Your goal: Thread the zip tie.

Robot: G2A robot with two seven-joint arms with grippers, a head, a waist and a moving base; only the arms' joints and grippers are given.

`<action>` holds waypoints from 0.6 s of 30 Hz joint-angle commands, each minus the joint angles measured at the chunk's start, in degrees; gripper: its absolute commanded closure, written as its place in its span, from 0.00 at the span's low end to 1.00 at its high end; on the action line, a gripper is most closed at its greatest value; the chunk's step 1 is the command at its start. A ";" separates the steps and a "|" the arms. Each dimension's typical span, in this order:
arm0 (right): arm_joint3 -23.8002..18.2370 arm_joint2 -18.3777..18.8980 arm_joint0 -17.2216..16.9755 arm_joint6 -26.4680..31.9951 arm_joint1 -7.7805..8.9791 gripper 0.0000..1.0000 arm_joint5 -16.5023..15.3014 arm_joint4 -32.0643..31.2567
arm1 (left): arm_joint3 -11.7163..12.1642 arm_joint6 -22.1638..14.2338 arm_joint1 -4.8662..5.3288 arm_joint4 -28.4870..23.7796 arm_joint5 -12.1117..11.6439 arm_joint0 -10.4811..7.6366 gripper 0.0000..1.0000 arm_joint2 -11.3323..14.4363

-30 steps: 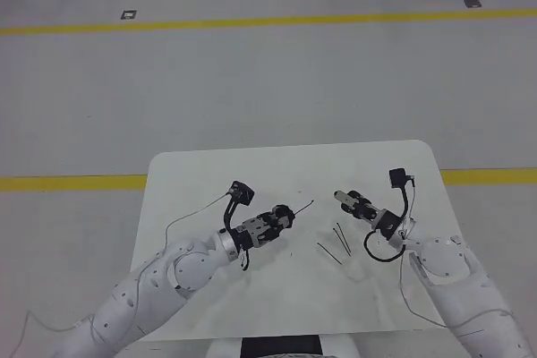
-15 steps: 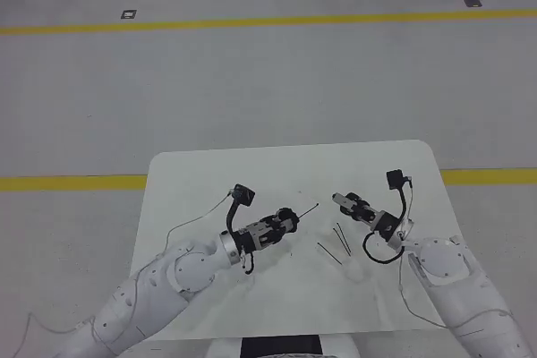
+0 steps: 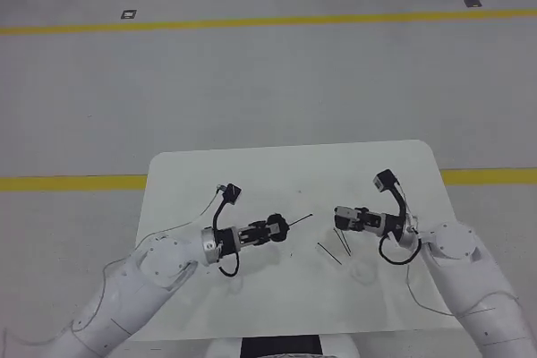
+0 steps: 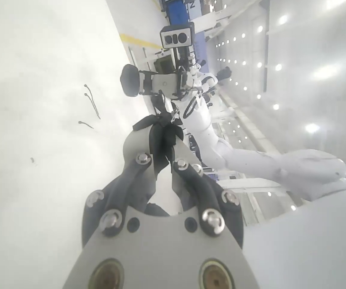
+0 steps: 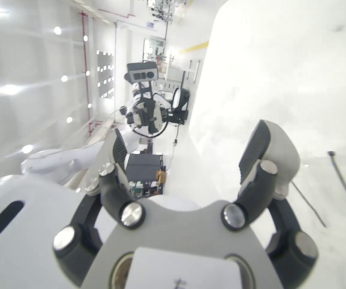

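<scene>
Grey floor with two yellow stripes lies beyond the white table [image 3: 251, 179] where I work. My left pincer [image 3: 280, 225] hangs over the middle of the table, its fingers pressed together on the zip tie [image 3: 300, 219]. The tie's free end sticks out past my fingertips towards 2 o'clock. From my left wrist, the pincer [image 4: 160, 133] shows its dark pads clamped tight, though the thin tie itself is hard to make out there.

My right pincer [image 3: 340, 217] is at 3 o'clock from the left one, facing it across a gap and apart from the tie's tip. Its fingers are spread wide, with nothing between them, as my right wrist shows [image 5: 189, 135].

Three spare ties [image 3: 341, 240] lie flat on the table at 4 o'clock from my left pincer, just below the right one. Two lie close side by side and the third a little apart; they show from both wrists [image 4: 92, 106] [image 5: 342, 178].
</scene>
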 commanded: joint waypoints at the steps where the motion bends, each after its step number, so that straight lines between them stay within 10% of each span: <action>1: 0.81 -0.05 0.66 3.33 -0.59 0.00 0.00 2.09 | -0.19 -1.98 -0.45 -1.14 0.00 0.80 1.00 -1.00; 18: 2.54 -2.11 2.70 9.59 -3.06 0.00 1.01 6.60 | 0.82 -6.16 -2.34 -2.41 0.76 1.72 1.00 -1.34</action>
